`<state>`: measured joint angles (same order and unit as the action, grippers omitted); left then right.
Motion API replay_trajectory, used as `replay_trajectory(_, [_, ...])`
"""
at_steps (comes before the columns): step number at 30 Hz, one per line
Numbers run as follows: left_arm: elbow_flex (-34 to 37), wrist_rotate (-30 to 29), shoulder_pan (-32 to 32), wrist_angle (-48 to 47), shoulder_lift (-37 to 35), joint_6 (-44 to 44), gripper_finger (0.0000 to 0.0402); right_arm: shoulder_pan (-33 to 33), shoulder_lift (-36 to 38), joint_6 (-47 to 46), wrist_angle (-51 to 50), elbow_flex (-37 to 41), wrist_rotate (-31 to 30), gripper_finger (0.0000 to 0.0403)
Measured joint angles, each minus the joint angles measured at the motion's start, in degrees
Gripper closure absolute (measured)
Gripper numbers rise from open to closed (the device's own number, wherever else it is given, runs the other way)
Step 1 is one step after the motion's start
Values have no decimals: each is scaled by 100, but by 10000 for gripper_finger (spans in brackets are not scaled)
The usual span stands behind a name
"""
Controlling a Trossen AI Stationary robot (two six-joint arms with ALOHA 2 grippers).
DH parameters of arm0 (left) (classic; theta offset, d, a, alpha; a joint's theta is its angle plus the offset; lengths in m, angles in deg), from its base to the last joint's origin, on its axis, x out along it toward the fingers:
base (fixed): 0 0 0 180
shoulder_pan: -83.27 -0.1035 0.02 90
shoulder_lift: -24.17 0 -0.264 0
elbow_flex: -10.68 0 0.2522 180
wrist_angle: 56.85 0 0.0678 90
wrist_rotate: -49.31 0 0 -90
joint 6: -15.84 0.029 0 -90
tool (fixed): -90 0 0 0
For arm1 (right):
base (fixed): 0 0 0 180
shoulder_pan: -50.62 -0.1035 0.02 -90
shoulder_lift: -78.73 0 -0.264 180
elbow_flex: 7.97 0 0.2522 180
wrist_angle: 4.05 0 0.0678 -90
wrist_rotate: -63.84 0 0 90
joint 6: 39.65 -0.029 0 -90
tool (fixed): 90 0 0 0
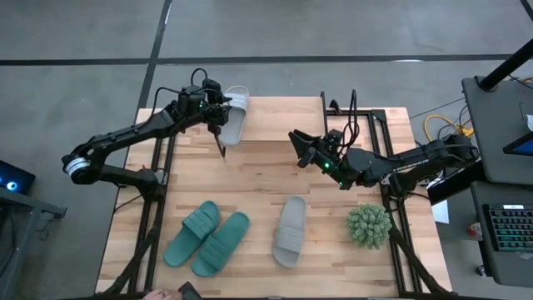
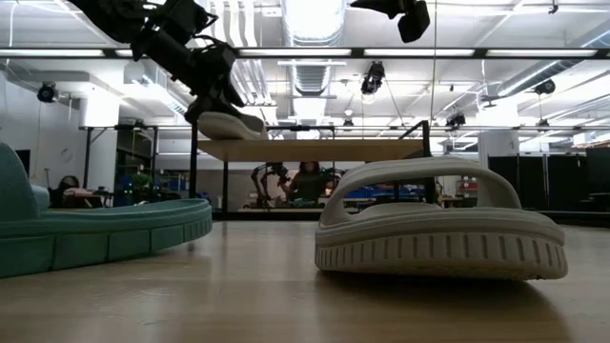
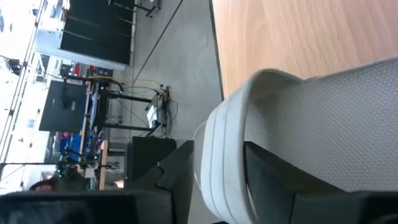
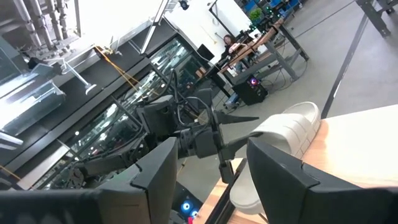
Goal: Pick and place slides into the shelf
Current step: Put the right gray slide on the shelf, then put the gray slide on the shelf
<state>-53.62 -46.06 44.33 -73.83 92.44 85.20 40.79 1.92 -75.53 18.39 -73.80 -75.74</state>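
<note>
One pale slide (image 1: 235,114) is straddled at its edge by the left gripper (image 1: 218,112), fingers parted, on the shelf (image 1: 275,125) top's far left corner, right gripper (image 1: 298,142) held open above the shelf, second pale slide (image 1: 290,242) and teal pair (image 1: 206,237) laid on the table (image 1: 250,208) in front

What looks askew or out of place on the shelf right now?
The pale slide on the shelf sits at its far left corner, its end overhanging the edge. The left gripper is at it with fingers either side of its rim. Nothing looks damaged.
</note>
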Motion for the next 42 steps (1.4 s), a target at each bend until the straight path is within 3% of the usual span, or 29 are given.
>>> replay_trajectory(11, [-20,-99,0,-419,-4,-73,278,0,1,13,0,0,2,218])
replay_trajectory(24, [-127,239,0,-724,-441,-405,278,0,-1,13,-9,0,2,218])
replay_trajectory(31, [-122,487,0,-841,-953,-1804,278,0,0,5,-84,0,2,218])
replay_trajectory(42, [-94,719,4,-895,-1687,-3232,278,0,-1,-2,-131,0,11,218])
